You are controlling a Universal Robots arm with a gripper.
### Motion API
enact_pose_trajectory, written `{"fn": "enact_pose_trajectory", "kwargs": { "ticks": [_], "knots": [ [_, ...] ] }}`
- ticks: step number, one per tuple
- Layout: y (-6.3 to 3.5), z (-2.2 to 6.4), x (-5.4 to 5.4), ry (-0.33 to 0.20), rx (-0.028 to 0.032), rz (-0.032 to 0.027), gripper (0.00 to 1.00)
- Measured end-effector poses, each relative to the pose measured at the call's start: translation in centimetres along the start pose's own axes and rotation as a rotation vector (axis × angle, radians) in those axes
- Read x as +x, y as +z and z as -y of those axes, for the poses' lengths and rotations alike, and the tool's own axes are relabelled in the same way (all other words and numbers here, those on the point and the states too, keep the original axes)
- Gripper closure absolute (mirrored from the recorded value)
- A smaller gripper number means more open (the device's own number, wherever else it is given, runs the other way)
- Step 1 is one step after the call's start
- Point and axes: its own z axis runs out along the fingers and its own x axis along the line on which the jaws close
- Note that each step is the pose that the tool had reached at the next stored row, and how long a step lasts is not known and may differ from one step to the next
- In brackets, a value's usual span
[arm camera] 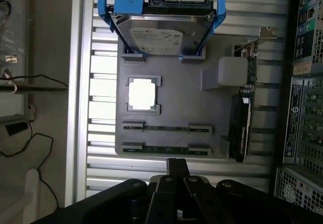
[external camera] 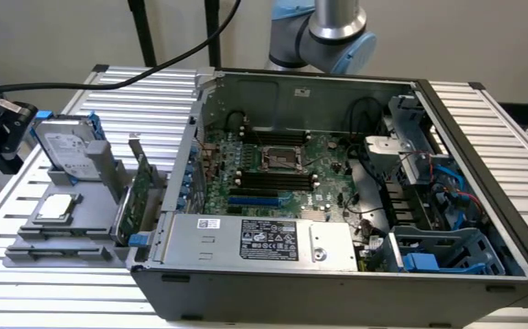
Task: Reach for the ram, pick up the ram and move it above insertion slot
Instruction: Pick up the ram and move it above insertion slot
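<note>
Two ram sticks stand on edge in the grey fixture tray [arm camera: 176,103]: the nearer ram [arm camera: 165,149] and a second ram [arm camera: 166,128] beside it, both thin green strips between grey end holders. My gripper [arm camera: 176,162] hangs above the tray's edge, just short of the nearer ram, with its black fingers pressed together and nothing between them. In the exterior view the gripper [external camera: 6,159] is at the far left, beside the tray [external camera: 63,257]. The black insertion slots [external camera: 273,181] lie on the motherboard inside the open case.
The tray also holds a silver hard drive [arm camera: 159,35] in blue brackets, a square processor [arm camera: 142,94] and an upright green expansion card [arm camera: 243,118]. The open computer case [external camera: 337,274] stands on the slatted metal table at the exterior view's right of the tray.
</note>
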Motion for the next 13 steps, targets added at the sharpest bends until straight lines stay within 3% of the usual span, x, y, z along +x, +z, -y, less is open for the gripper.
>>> {"fn": "enact_pose_trajectory", "kwargs": {
  "ticks": [7, 13],
  "knots": [
    [0.0, 0.0, 0.0, 0.0, 0.0, -0.0001, 0.89],
    [0.01, -0.01, 0.02, -0.097, 0.0002, -0.0023, 0.89]
  ]
}}
